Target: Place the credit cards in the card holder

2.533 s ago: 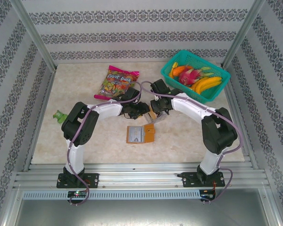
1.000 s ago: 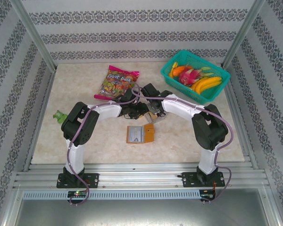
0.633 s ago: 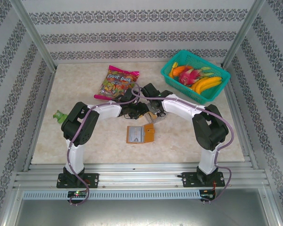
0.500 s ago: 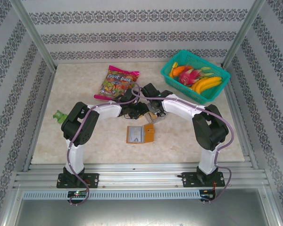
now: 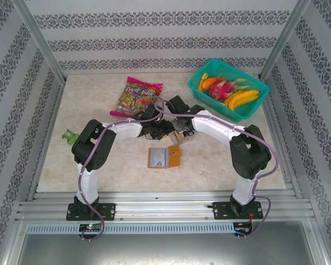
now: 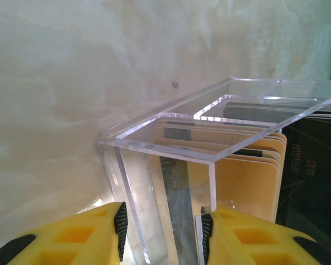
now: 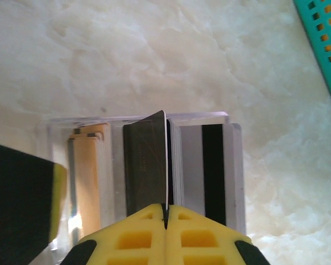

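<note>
Card (image 7: 145,165) (dark) in right end effector (image 7: 166,212)

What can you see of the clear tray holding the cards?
The clear tray is a glossy, see-through plastic box with thick walls, split into slots. It stands on the pale marbled table. Tan, black and silver cards stand on edge inside. The left gripper clamps one end, a yellow finger on each side. The right gripper pinches a dark card in a middle slot.

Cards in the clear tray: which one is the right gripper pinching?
The dark grey card, clamped edge-on, between the tan cards and the black-striped card.
</note>
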`<state>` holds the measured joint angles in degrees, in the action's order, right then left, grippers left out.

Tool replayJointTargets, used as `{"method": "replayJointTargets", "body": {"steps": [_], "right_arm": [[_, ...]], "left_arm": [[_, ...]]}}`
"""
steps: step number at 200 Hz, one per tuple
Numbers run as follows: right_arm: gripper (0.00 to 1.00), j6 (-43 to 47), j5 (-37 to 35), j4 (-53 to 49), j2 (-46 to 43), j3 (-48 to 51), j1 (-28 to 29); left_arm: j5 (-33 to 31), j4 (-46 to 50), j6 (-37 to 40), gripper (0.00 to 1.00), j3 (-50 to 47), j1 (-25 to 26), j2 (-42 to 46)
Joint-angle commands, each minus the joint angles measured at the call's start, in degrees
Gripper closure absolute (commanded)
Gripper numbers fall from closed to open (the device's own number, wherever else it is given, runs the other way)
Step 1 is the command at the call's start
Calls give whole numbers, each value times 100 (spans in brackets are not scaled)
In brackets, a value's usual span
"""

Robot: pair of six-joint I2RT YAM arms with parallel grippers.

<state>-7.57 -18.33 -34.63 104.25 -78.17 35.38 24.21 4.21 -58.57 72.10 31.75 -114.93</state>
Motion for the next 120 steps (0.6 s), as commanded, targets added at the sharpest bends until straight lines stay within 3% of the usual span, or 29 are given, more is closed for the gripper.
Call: {"method": "replayJointTargets", "body": {"steps": [1,39,83,120], "right_arm": [[99,-294,425,-262,-400,-28,-175],[100,-1152,2041,288,-1320,537,-697],[100,-1970,3128,810,-2194,1228,-1046],[100,-2742,3092,1443,-2850,1998,-653]], "left_arm": [[38,91,109,58,-61,-54,-21],[117,156,407,55,44,-55,277],[9,338,572,53,-81,-55,969],[-582,813,672,53,-995,-141,2072]]}}
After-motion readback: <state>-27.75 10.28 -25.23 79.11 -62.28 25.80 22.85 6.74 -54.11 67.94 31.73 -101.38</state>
